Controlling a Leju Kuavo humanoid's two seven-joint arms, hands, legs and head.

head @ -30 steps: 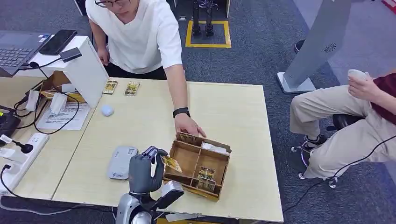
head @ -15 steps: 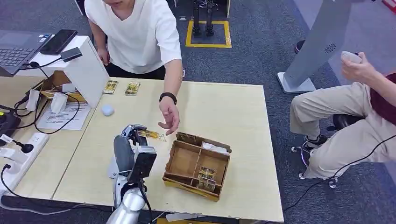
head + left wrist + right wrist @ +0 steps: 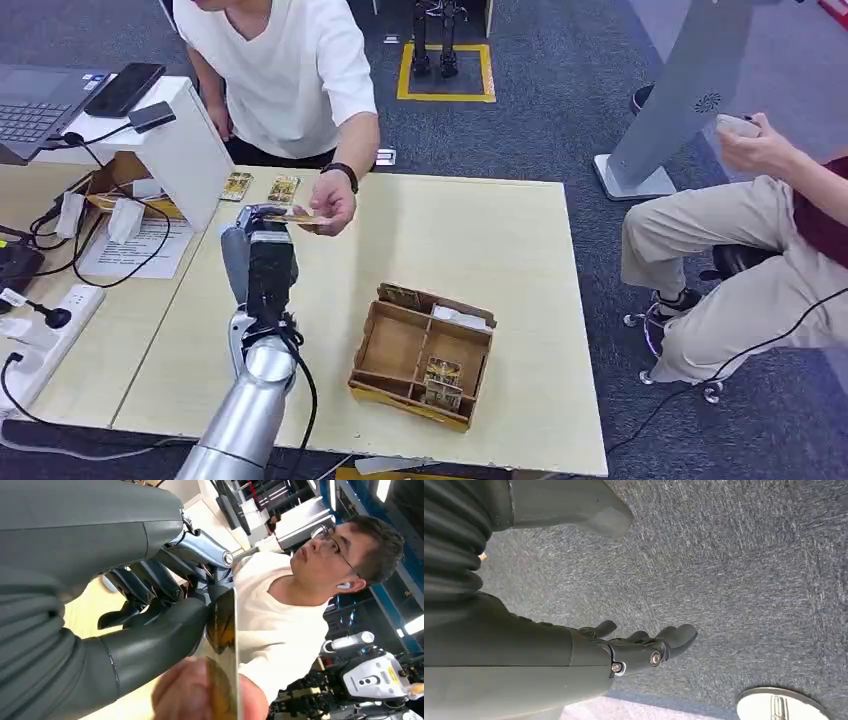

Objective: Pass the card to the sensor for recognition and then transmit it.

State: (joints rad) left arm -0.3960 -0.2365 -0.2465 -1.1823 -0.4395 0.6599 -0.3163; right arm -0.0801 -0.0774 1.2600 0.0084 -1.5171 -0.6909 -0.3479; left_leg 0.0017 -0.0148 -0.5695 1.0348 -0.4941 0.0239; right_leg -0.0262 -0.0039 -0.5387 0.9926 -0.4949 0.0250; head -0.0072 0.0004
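The pale wood-grain bench [image 3: 480,240] stands on speckled grey carpet, with a second bench butted against its left side carrying cables, a power strip and papers. A person in a white T-shirt [image 3: 290,80] leans over the far edge; a second person in khaki trousers [image 3: 720,260] sits off to the right, holding a small pale object. A slanted white stand [image 3: 185,150] rises at the far left, topped by a laptop and a dark phone.

Toward the near right of the bench sits a brown cardboard tray [image 3: 420,355] split into compartments, with patterned cards lying in some of them. Two more cards [image 3: 260,187] lie flat just beside the stand.

The left hand [image 3: 256,240] is raised above the bench, its smooth grey thumb and dark fingers [image 3: 150,587] pinching the thin, glossy gold-and-dark card [image 3: 292,214]. The person's hand [image 3: 333,203], a dark band at its wrist, grips the card's other end, so both have hold of it.

The right hand [image 3: 644,645] hangs over the carpet, fingers loosely apart and holding nothing.
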